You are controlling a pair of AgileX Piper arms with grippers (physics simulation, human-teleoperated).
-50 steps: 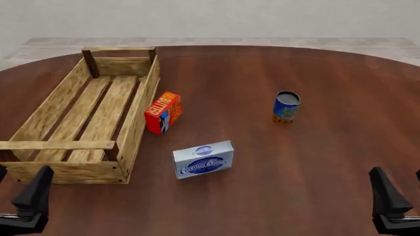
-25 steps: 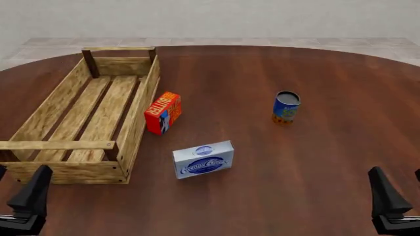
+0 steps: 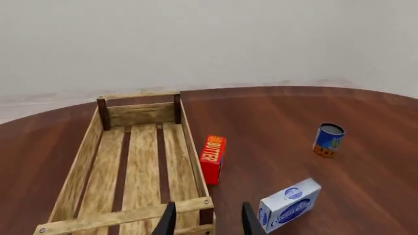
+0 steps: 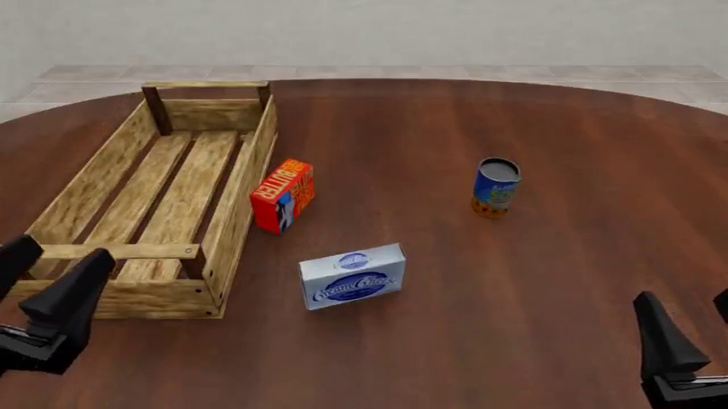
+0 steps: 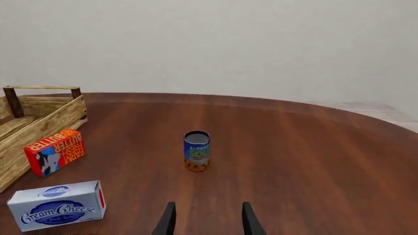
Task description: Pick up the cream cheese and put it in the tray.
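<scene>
While the cream cheese (image 4: 353,276) is lying flat on the dark wood table (image 4: 478,119) near the middle of the front view, neither arm is touching it. The tray (image 4: 242,192) is sitting at about ten o'clock from it, with the red-orange butter box (image 4: 283,195) leaning just beside the tray's right wall and a blue can (image 4: 496,186) standing well apart at two o'clock. The left gripper (image 4: 51,285) is showing at the lower left edge, fingers spread and holding nothing, its body cut off by the frame and overlapping the tray's near handle bar. The right gripper (image 4: 694,328) is sitting at the lower right corner, mostly cropped there; its wrist view is showing its fingertips (image 5: 168,221) parted and empty.
</scene>
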